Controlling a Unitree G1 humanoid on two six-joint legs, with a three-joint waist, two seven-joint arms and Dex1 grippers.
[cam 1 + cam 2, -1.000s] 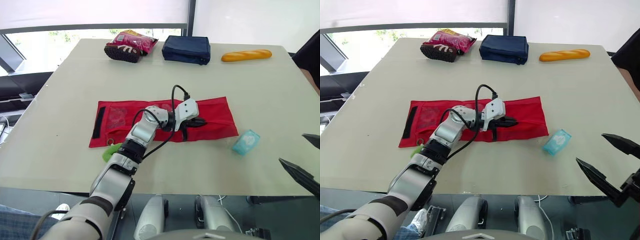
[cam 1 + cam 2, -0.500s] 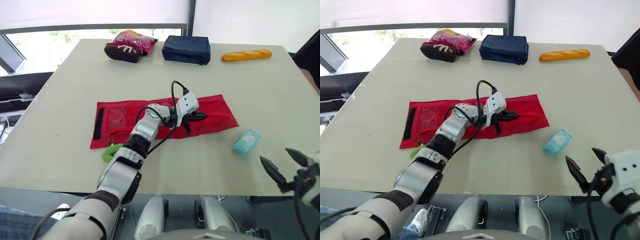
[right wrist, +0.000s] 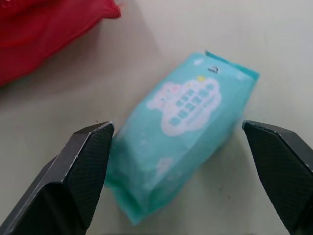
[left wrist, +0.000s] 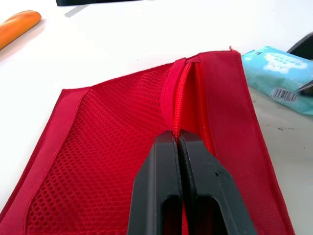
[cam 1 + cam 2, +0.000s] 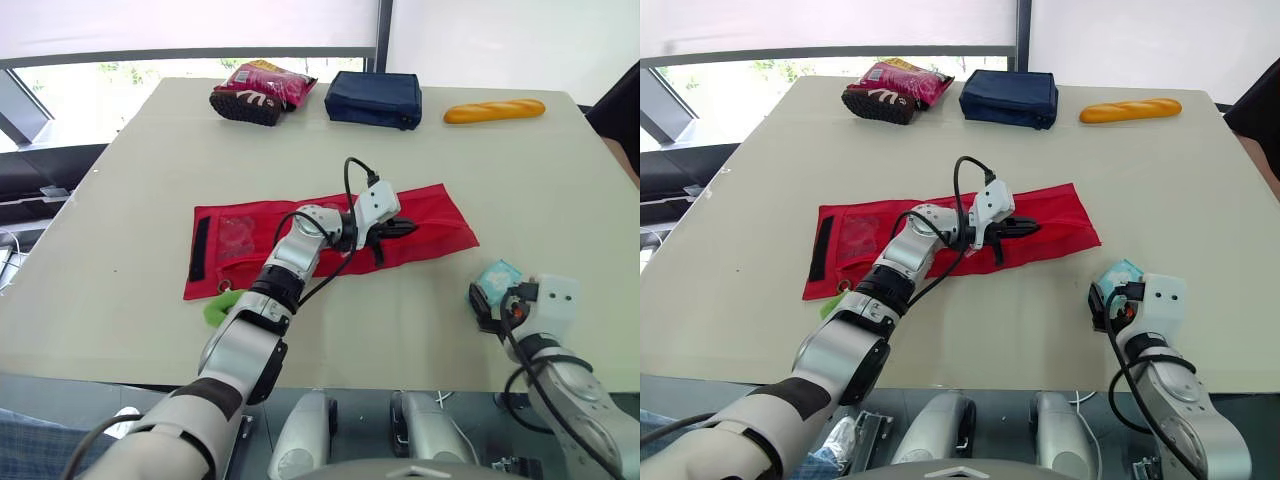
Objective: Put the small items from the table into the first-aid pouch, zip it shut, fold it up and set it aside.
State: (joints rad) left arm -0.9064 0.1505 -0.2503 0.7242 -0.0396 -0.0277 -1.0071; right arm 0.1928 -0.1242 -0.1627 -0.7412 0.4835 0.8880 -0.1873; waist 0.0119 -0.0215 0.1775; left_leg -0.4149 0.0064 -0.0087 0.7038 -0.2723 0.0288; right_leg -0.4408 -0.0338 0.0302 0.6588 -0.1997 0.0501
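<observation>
Straddling wipes pack near table edge, right jaws wide, left jaws pinching pouch

Left arm stretched forward, left gripper fingers pressed together; right gripper low, 2 fingers spread wide.

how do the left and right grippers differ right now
The left gripper is shut, its fingers pinching the red pouch at the zipper. The right gripper is open, its fingers spread to either side of the teal wipes pack, not closed on it. The left sits mid-table over the pouch; the right is near the front edge of the table. Both have two black fingers.
</observation>
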